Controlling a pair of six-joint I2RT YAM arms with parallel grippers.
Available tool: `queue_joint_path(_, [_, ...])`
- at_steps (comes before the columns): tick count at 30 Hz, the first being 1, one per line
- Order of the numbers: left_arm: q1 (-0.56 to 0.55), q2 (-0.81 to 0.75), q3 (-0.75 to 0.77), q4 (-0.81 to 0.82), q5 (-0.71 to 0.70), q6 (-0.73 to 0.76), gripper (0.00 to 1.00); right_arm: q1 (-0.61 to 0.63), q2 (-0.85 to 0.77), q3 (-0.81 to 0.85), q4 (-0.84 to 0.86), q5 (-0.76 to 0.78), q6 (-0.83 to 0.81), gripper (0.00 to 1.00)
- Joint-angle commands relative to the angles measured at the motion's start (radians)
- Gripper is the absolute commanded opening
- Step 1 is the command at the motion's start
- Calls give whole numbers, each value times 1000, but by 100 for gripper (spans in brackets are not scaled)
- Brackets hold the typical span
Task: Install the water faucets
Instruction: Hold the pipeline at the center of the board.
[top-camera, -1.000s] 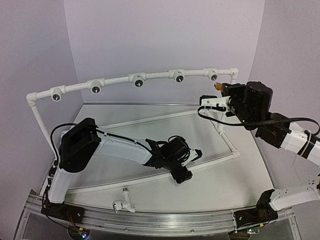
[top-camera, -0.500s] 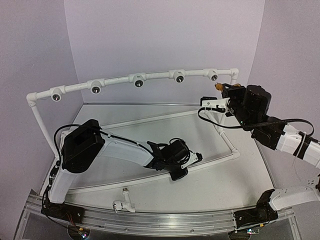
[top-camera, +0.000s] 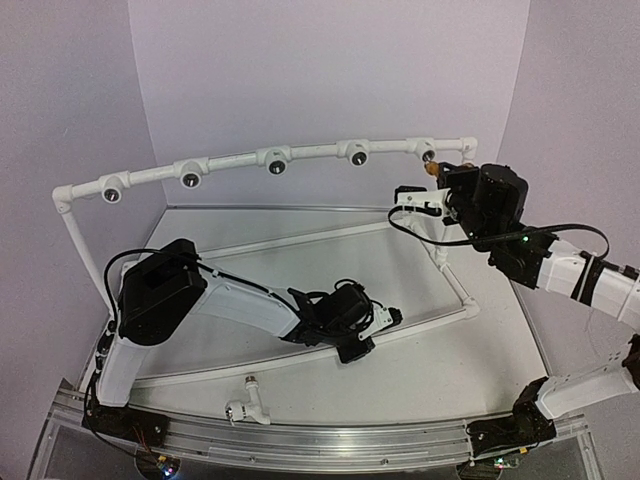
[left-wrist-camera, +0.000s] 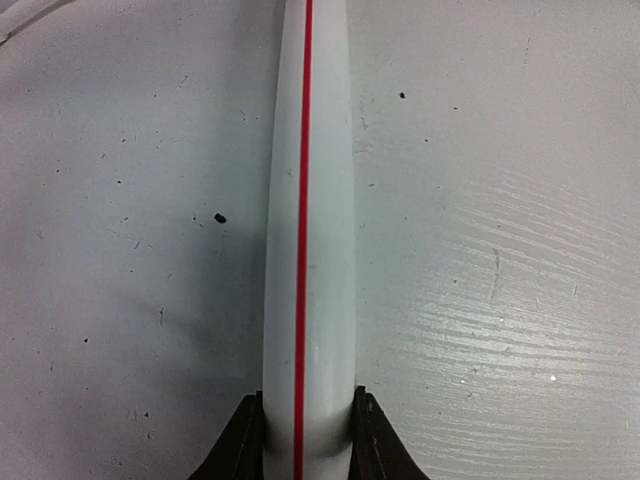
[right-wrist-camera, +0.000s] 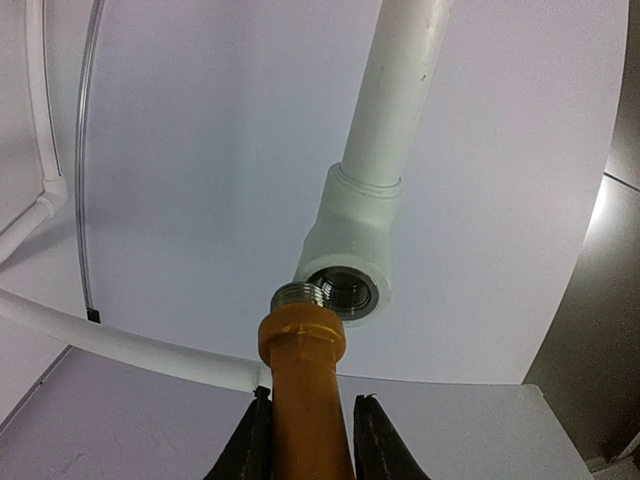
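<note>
**Right gripper** (right-wrist-camera: 310, 440): closed on the yellow-orange faucet (right-wrist-camera: 303, 380), with a finger pressed against each side of its body. The faucet is held upright in the right wrist view, its metal threaded end uppermost.

**Yellow-orange faucet:** the threaded end is seen at the rim of the socket (right-wrist-camera: 345, 290) in the rightmost fitting of the white pipe frame (top-camera: 230, 160). It is offset slightly to the left of the opening and is not seated in it. Whether thread and rim touch cannot be told.

**Left gripper** (left-wrist-camera: 305, 440): clamped on the front base pipe (left-wrist-camera: 305, 200), a white pipe marked with a red line along its length. Both fingertips are seen against the sides of the pipe, which lies on the table (top-camera: 450, 370).

**White faucet** (top-camera: 245, 405): found lying on the table near the front edge. It is well apart from both grippers and is not held.

**Frame:** five sockets are counted along the curved top rail in the overhead view. None is seen fitted with a faucet
</note>
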Motion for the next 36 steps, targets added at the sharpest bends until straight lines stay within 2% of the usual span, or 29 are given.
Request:
queue_joint_path(1, [-4, -12, -60, -123, 44, 30, 0, -21, -6, 55, 95, 1, 33, 0])
queue_joint_path(19, [-5, -4, -75, -122, 114, 68, 0, -22, 16, 76, 98, -41, 107, 0])
queue_joint_path(36, [-6, -16, -95, -123, 142, 85, 0, -20, 80, 72, 196, -26, 121, 0])
